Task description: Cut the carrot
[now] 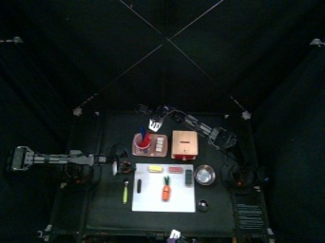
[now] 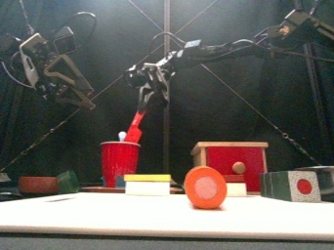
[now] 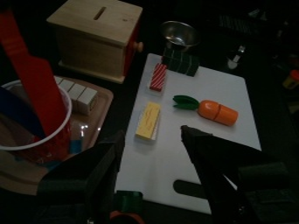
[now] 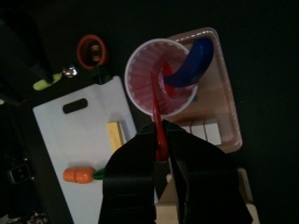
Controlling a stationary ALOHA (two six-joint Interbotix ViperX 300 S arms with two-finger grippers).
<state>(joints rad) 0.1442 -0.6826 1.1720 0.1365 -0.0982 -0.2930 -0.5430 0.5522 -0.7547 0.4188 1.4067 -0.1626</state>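
Overhead, your right hand (image 4: 162, 144) clamps a red plastic knife (image 4: 153, 105); the wrist shows the blade inside a red cup (image 4: 158, 74). Left hand (image 3: 158, 157) apart; black curtains ring the surface (image 2: 156, 220).

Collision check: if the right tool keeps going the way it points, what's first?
Probably the red cup: the right tool, shut on the red knife, points down at its mouth. Depth unclear.

You have a white cutting board (image 3: 222, 114) on the bench (image 1: 108, 214), with a yellow block (image 3: 149, 121) lying on it. On it near its far edge sits a red-and-white striped piece (image 3: 160, 76), and just off the right edge a small metal pot (image 3: 177, 33). A wooden box (image 3: 96, 37) stands near a red cup (image 4: 163, 74) holding a blue utensil (image 4: 193, 61).
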